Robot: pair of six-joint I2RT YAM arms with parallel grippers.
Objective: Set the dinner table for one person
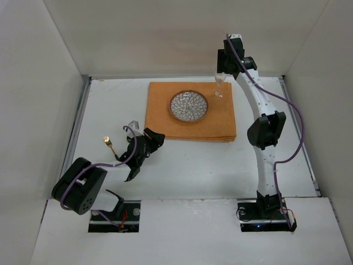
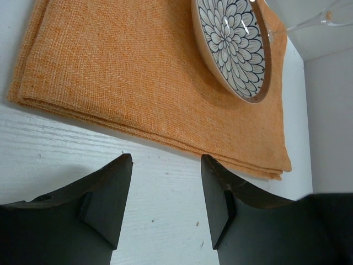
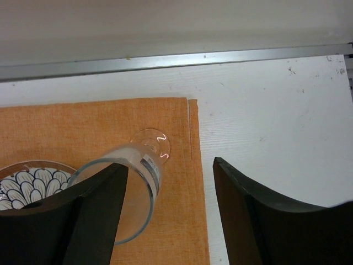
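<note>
**Right claw** [image 3: 170, 164]: the jaws are spread wide and closed on nothing. A clear glass [image 3: 144, 160] stands beside the finger at 9 o'clock in the wrist view. Whether that finger touches it cannot be told. A broad gap separates the glass from the other finger.

**Around the right claw:** the glass rests on the 1 o'clock corner of a folded orange cloth [image 3: 66, 127]. A patterned plate [image 1: 188, 106] sits at the cloth's centre, at 8 o'clock from the glass in the top view.

**Left claw** [image 2: 166, 158]: the jaws are moderately apart and empty, low over bare tabletop. The near edge of the cloth is at 1 o'clock from it. A gold fork [image 1: 108, 144] lies flat at 9 o'clock from this claw, well apart from the cloth.

**Dinner table** [image 3: 276, 110]: it lies under everything shown and runs out to a metal edge strip [image 3: 165, 59] at 12 o'clock.

**Handling (judged):**
- The table is probably stiff, heavy and fixed, so it is a surface to set things on, not something to grasp.
- Its matte face looks smooth, so the cloth may slide if pushed sideways.
- The flat fork leaves little room under it for a finger. It is best pinched across mid-handle, with the fingertips brought down to the surface.
- The glass seems light, slippery and fragile, and is best gripped gently across its wall.
</note>
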